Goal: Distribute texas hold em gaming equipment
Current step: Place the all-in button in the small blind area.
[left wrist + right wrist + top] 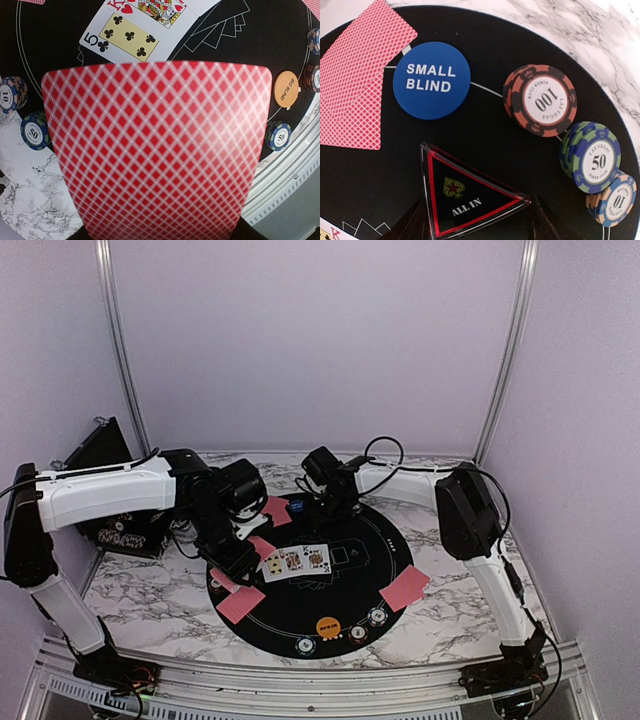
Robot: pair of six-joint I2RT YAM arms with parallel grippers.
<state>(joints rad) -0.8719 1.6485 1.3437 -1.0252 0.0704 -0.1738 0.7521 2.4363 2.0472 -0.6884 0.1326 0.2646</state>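
Note:
A red-backed playing card fills the left wrist view. My left gripper is shut on it by its side edges, over the left of the black mat; the fingers are mostly hidden behind the card. Beyond it lie face-up cards, an orange button disc and striped poker chips. At the mat's far side, my right gripper is shut on the red triangle marker. Next to it sit a blue button disc, several chips and red-backed cards.
More red-backed cards lie at the mat's near left and right rims. Chips and the orange disc sit along the near rim. A dark box stands at the table's back left. The marble tabletop surrounds the mat.

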